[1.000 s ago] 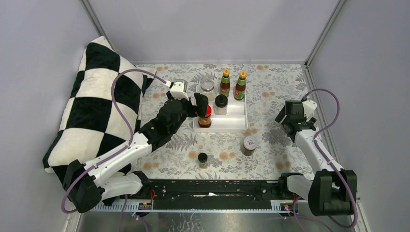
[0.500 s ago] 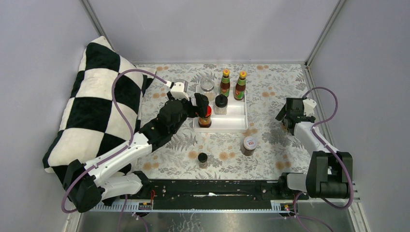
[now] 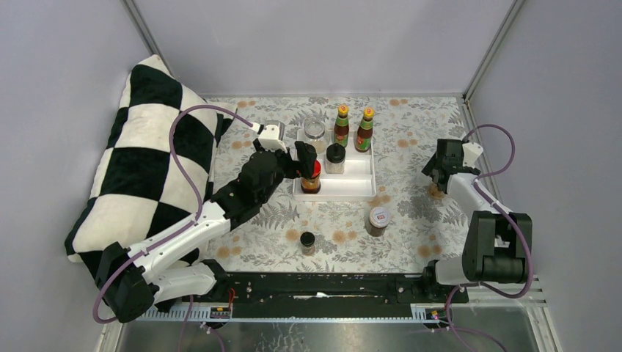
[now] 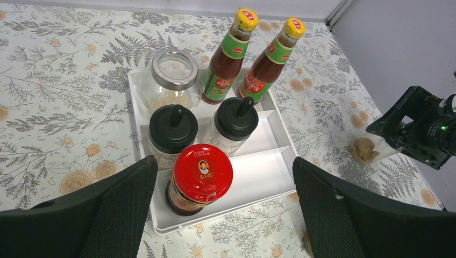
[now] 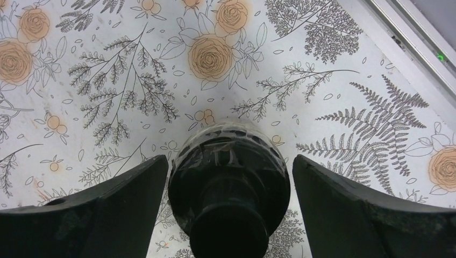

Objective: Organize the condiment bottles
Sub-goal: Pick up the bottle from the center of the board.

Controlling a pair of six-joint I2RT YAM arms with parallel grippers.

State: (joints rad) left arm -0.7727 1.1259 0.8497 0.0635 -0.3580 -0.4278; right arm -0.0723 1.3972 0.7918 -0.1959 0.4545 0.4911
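Note:
A white tray (image 3: 352, 183) holds two tall red-sauce bottles with orange caps (image 3: 341, 125) (image 3: 364, 130), a clear jar with a metal lid (image 3: 314, 130), a black-lid jar (image 3: 335, 158) and a red-lid jar (image 3: 311, 177). In the left wrist view a second black-lid jar (image 4: 172, 131) stands behind the red-lid jar (image 4: 202, 174). My left gripper (image 4: 224, 164) is open well above the red-lid jar, not touching it. My right gripper (image 5: 228, 161) is open around a dark-capped jar (image 5: 230, 183) standing on the table near the right edge (image 3: 437, 191).
A jar with a white and red lid (image 3: 378, 218) and a small black-lid jar (image 3: 307, 240) stand on the floral tablecloth in front of the tray. A black and white checkered pillow (image 3: 139, 169) leans at the left. Walls enclose the table.
My right arm has swung back and its gripper has shifted slightly toward the far side, settling over the jar by the right edge. The left arm has not moved.

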